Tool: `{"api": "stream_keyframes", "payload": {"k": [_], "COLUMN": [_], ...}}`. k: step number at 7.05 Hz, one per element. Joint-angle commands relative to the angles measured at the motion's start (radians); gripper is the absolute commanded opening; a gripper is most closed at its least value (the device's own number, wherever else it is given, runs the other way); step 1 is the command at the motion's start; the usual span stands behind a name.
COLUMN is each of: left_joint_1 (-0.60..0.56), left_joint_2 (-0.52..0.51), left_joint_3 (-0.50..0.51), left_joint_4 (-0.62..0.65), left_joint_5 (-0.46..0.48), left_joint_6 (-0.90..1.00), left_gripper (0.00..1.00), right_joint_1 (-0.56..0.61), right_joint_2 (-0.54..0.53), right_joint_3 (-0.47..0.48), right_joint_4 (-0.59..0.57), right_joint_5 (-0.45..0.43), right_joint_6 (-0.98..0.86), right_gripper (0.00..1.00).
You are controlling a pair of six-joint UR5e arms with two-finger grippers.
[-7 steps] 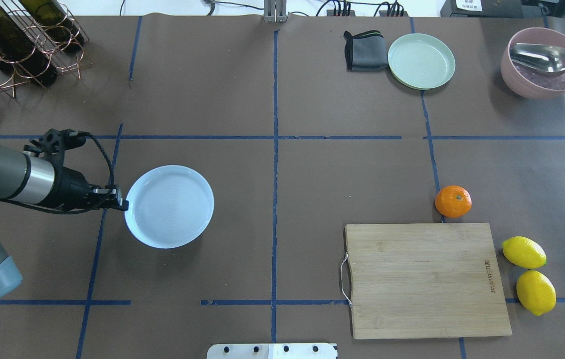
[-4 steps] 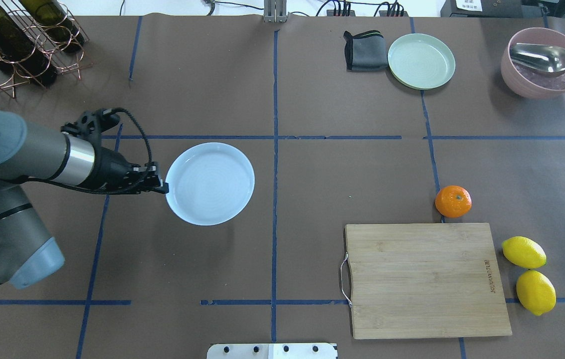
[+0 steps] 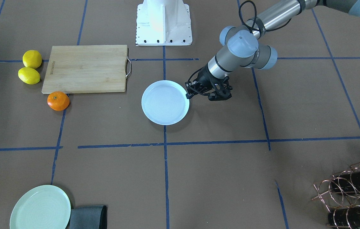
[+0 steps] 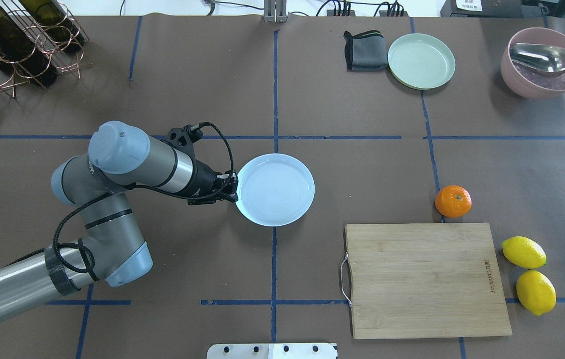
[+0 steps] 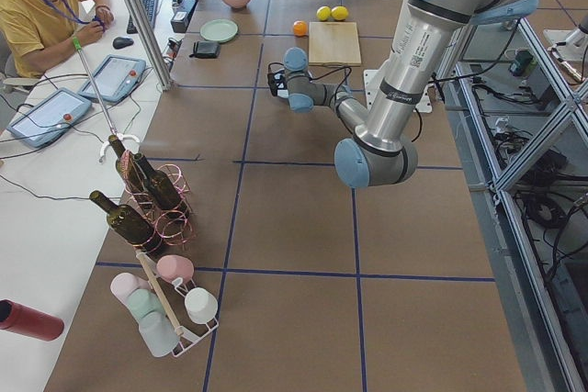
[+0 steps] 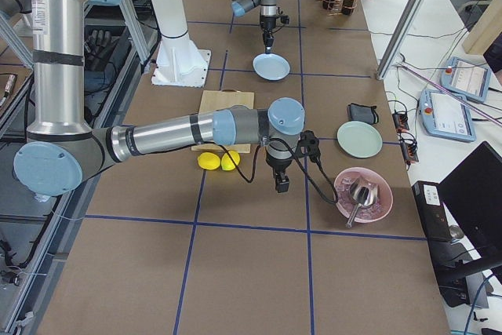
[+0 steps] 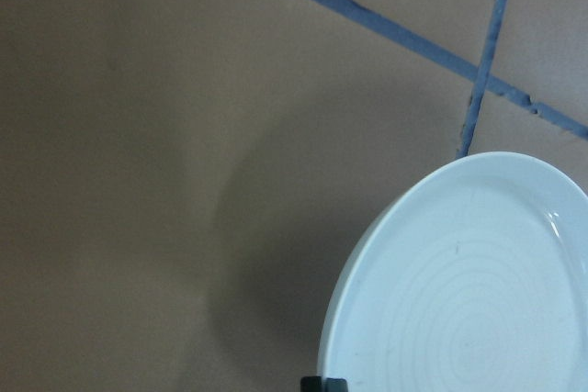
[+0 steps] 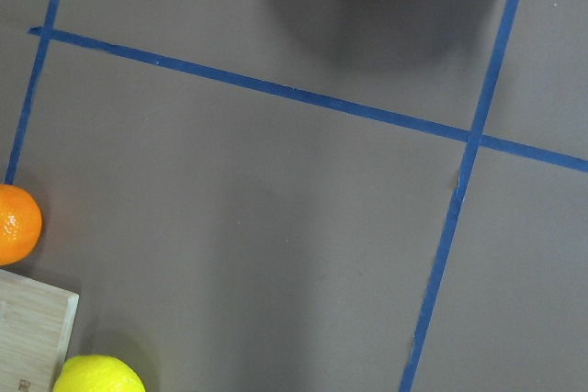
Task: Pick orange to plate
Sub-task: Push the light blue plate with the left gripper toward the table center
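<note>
Our left gripper [image 4: 233, 188] clamps the rim of the round bluish-white plate [image 4: 277, 197]; the small bright-orange citrus fruit [image 4: 453, 201] lies far beyond it, not yet picked. The right gripper [image 6: 280, 184] is empty; whether it is open or closed we cannot tell.

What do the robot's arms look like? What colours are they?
Both arms are round silvery-grey tubes with pale blue caps on the joints. The left arm ends in a small black left gripper, and a black cable loops over its wrist. The right arm has black bands and a black right gripper.
</note>
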Motion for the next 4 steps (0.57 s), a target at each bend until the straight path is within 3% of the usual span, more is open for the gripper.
{"api": "stream_keyframes", "payload": {"k": [1, 2, 3, 4], "left_joint_1": [0.022, 0.016, 0.002, -0.045], "left_joint_2": [-0.003, 0.005, 0.019, 0.087], "left_joint_3": [-0.001, -0.013, -0.080, -0.160], "left_joint_4": [-0.003, -0.004, -0.001, -0.001], "left_joint_5": [0.015, 0.062, 0.085, 0.051], "left_joint_6": [0.004, 0.002, 0.002, 0.012], "left_gripper": [0.15, 0.75, 0.77, 0.77], "right_joint_1": [-0.002, -0.026, -0.058, -0.124], "right_joint_2": [-0.001, 0.001, 0.010, 0.013], "right_joint_3": [-0.002, 0.000, 0.004, 0.048], "right_joint_4": [0.000, 0.001, 0.001, 0.003], "right_joint_5": [0.030, 0.051, 0.083, 0.088], "right_joint_6": [0.001, 0.016, 0.080, 0.170], "right_gripper": [1.00, 1.00, 1.00, 1.00]}}
